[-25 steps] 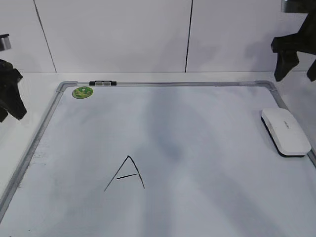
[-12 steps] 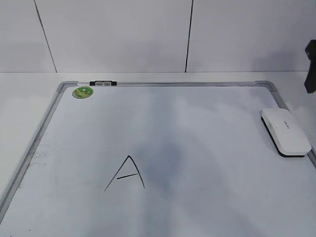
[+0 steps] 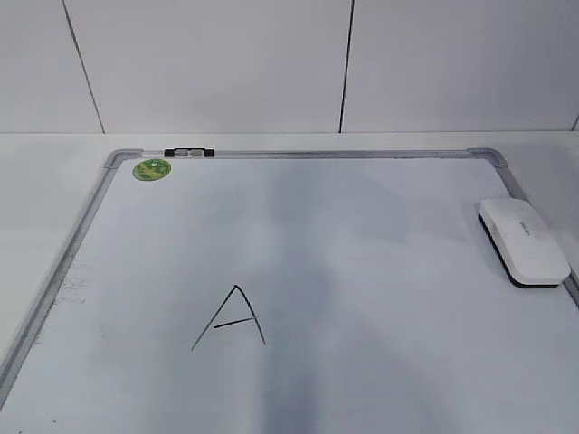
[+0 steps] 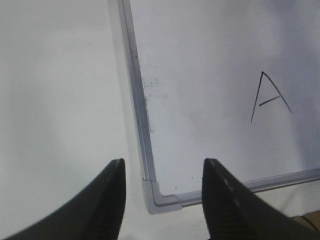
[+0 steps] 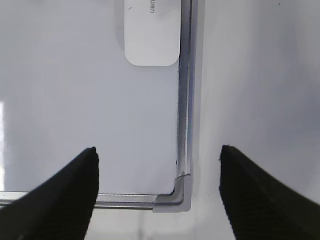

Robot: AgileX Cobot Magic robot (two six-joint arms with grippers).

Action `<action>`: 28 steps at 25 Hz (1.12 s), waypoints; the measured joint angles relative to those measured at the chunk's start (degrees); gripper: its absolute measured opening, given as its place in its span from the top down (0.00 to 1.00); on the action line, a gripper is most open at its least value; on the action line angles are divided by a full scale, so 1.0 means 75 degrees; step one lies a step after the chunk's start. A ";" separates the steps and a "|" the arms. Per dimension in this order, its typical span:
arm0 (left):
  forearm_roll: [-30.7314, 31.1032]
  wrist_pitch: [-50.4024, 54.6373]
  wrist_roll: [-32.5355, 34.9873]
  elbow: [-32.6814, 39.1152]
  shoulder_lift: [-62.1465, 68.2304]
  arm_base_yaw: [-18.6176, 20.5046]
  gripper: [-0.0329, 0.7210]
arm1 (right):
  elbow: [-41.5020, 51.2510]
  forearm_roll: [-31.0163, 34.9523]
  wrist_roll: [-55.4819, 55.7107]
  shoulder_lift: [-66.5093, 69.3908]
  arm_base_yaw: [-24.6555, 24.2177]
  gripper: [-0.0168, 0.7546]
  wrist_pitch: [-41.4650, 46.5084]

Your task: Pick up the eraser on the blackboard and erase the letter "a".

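The eraser [image 3: 525, 241] lies flat on the whiteboard [image 3: 362, 244], tucked against the frame on the right side, its white top up and a strip of black underside showing along its near edge; nothing touches it. In the right wrist view the eraser [image 5: 152, 31] sits at the top of the picture, just beside the grey frame rail, and the right gripper [image 5: 157, 192] hangs above the board's near right corner with its jaws spread wide and nothing between them. The left gripper [image 4: 162, 197] hangs over the board's near left corner, jaws likewise apart and empty. The only writing on the board is an angular capital A [image 3: 231, 318] in thin black marker, in the near left part of the surface, well apart from the eraser. A round green sticker [image 3: 152, 169] sits in the far left corner, with a small black-silver clip [image 3: 188, 153] on the far rail just beside it
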 joint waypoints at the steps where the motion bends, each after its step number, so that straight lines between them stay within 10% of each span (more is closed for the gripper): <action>1: 0.0000 0.0000 0.0000 0.0279 -0.0293 0.0000 0.46 | 0.0094 0.0000 -0.0012 -0.0275 0.0000 0.21 0.0012; 28: -0.0015 -0.0405 -0.0035 0.4463 -0.5755 0.0000 0.46 | 0.4183 -0.0152 -0.0017 -0.7116 0.0000 0.23 0.0197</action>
